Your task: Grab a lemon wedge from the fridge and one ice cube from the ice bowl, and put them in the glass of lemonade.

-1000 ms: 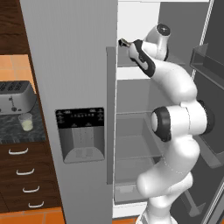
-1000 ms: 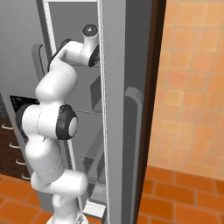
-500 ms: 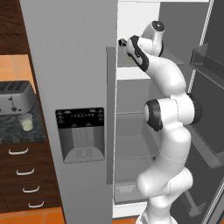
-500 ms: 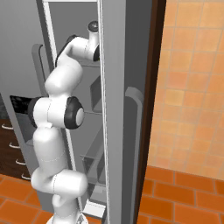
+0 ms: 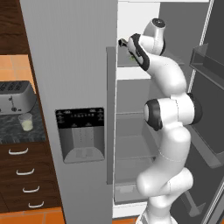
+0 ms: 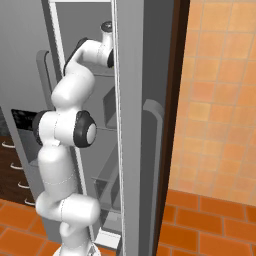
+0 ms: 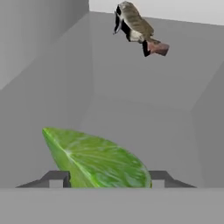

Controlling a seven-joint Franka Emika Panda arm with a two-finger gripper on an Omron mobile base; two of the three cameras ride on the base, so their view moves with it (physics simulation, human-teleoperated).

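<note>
Up on the fridge's [image 5: 78, 65] top shelf, wedge [image 7: 97, 159] in the gripper [image 7: 105, 179]

Fingers are clamped on the wedge from both sides, lifted off the grey shelf. Farther back on that shelf lies a small brown-and-grey fish [image 7: 138, 28]. Way off left, the glass [image 5: 26, 122] sits on the counter [image 5: 13, 135] by the toaster [image 5: 15, 97].

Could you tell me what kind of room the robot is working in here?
Most likely a home kitchen: a tall steel fridge stands open, a toaster and a glass of lemonade sit on a dark counter over wooden drawers.
</note>
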